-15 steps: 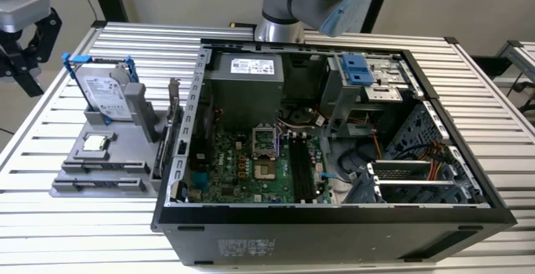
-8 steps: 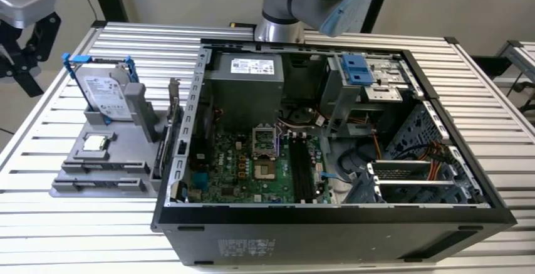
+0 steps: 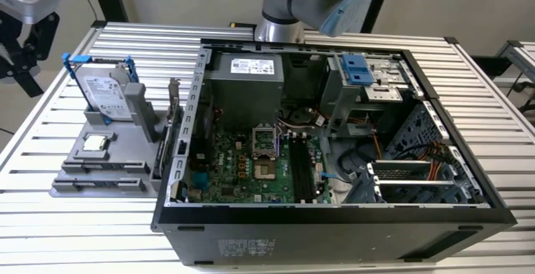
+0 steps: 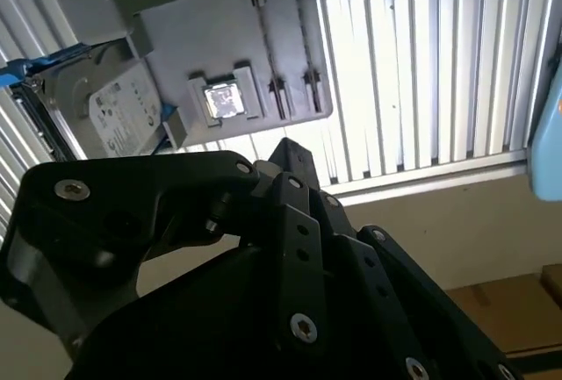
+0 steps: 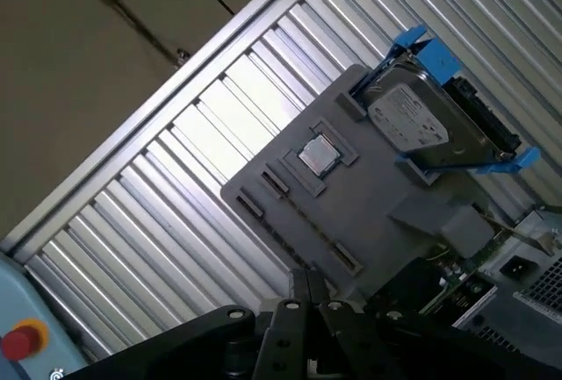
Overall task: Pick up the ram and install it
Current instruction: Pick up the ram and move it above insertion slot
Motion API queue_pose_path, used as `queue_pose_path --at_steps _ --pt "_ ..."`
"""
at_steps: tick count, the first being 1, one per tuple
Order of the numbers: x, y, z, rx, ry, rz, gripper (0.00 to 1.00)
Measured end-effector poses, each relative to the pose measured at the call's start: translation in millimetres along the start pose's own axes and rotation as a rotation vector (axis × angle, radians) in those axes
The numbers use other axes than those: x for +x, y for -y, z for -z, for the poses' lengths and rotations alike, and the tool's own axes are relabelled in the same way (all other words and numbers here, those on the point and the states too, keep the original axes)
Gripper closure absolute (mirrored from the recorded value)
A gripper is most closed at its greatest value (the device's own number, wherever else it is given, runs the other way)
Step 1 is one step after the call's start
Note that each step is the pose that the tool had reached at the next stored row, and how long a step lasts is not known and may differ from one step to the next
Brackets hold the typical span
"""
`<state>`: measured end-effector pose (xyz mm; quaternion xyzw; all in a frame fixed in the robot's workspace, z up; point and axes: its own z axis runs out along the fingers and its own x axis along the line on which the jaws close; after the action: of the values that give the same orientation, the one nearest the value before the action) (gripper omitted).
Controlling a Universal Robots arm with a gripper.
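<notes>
My gripper hangs high at the exterior view's left, off to the side of the grey parts holder. In both wrist views its black fingertips lie close together with nothing between them. Below the gripper, the holder's long narrow slots hold thin ram sticks. The ram is on the holder, not in the dark memory slots on the green motherboard inside the open computer case.
A silver hard drive in a blue frame stands upright on the holder, with a small square processor in front of it. A green board edge shows between holder and case. The arm's base rises behind the case on the slatted table.
</notes>
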<state>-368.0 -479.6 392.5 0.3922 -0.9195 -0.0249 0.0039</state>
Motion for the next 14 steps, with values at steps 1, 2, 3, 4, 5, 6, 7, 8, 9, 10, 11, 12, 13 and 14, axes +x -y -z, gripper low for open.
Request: queue_pose_path --at_steps 1,2,3,4,5,6,7,8,9,10,11,12,13,14 --pt "0.0 0.0 0.0 -0.0002 -0.0006 0.013 1.00" --pt "0.0 0.0 0.0 -0.0003 -0.0012 0.026 1.00" --pt "0.0 0.0 0.0 -0.0005 -0.0019 0.039 1.00" --pt "0.0 0.0 0.0 -0.0006 -0.0025 0.053 1.00" --pt "0.0 0.0 0.0 -0.0008 -0.0031 0.066 1.00" --pt "0.0 0.0 0.0 -0.0010 -0.0038 0.080 1.00" --pt "0.0 0.0 0.0 -0.0012 -0.0046 0.095 1.00" --pt "0.0 0.0 0.0 -0.0013 -0.0052 0.108 1.00" --pt "0.0 0.0 0.0 -0.0015 -0.0059 0.122 1.00" --pt "0.0 0.0 0.0 -0.0017 -0.0065 0.134 1.00" --pt "0.0 0.0 0.0 -0.0018 -0.0070 0.144 1.00" --pt "0.0 0.0 0.0 -0.0019 -0.0074 0.150 1.00" --pt "0.0 0.0 0.0 -0.0023 -0.0077 0.155 1.00" --pt "0.0 0.0 0.0 -0.0024 -0.0081 0.160 1.00"
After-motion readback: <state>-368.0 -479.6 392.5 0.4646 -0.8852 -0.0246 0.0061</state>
